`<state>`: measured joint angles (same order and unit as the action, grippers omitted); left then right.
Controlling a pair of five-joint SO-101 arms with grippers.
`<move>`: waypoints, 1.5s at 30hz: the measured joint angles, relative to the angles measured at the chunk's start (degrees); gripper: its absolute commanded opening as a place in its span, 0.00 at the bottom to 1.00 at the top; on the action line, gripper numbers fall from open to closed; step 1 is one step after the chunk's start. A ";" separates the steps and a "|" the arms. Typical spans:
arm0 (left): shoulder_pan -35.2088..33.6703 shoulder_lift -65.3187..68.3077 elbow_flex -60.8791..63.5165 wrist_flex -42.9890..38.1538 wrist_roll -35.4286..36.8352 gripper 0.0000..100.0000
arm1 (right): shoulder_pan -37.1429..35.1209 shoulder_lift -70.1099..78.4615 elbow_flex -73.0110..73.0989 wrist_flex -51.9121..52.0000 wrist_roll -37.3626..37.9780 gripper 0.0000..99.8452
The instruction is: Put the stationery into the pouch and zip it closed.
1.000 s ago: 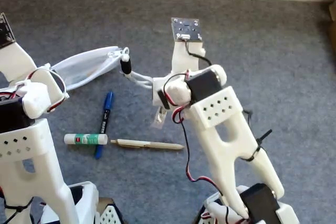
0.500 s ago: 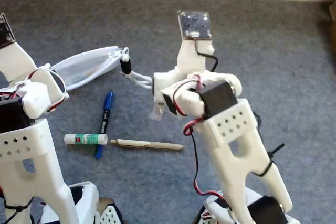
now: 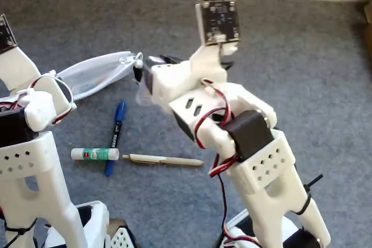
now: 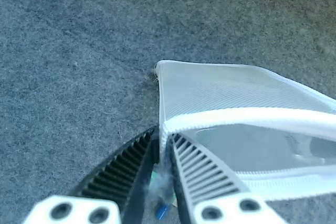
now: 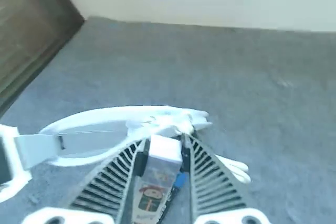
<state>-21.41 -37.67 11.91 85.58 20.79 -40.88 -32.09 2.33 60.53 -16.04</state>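
A white mesh pouch (image 3: 96, 74) is held up above the grey carpet, and my left gripper (image 4: 164, 141) is shut on one end of its edge (image 4: 164, 124). My right gripper (image 5: 163, 142) is shut on a white eraser (image 5: 160, 171) in a printed sleeve. It holds the eraser right at the pouch's (image 5: 115, 127) other end, beside the zip (image 3: 138, 61). In the high view the eraser (image 3: 142, 94) shows just below that end. On the carpet lie a blue pen (image 3: 117, 129), a glue stick (image 3: 95, 154) and a beige pen (image 3: 163, 160).
The pouch's white pull cords (image 5: 231, 167) trail in the air beside the right gripper. The left arm's base (image 3: 35, 178) stands close to the glue stick. A dark wooden edge (image 5: 31, 30) borders the carpet far off. Open carpet lies to the right.
The right arm has swung left and forward, carrying the eraser from above the beige pen up to the pouch's end. The left arm and the loose stationery have stayed put.
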 measured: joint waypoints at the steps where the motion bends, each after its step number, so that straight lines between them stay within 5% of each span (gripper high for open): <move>1: 0.00 0.00 0.00 0.00 0.00 0.01 | -0.62 0.00 0.00 -1.05 1.93 0.01; 10: 0.00 0.00 0.00 0.00 0.00 0.01 | -3.87 0.00 0.00 -11.16 11.34 0.01; 22: 0.00 0.00 0.00 0.00 0.00 0.01 | -6.86 0.00 0.53 -25.85 11.52 0.01; 35: 0.00 0.00 0.00 0.00 0.00 0.01 | -8.18 -0.44 18.99 -51.08 11.87 0.01; 45: 0.00 0.00 0.00 0.00 0.00 0.01 | -8.18 -0.44 23.65 -53.01 11.87 0.01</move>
<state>-21.41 -37.67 11.91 85.58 20.79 -49.05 -32.53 25.98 7.52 -4.18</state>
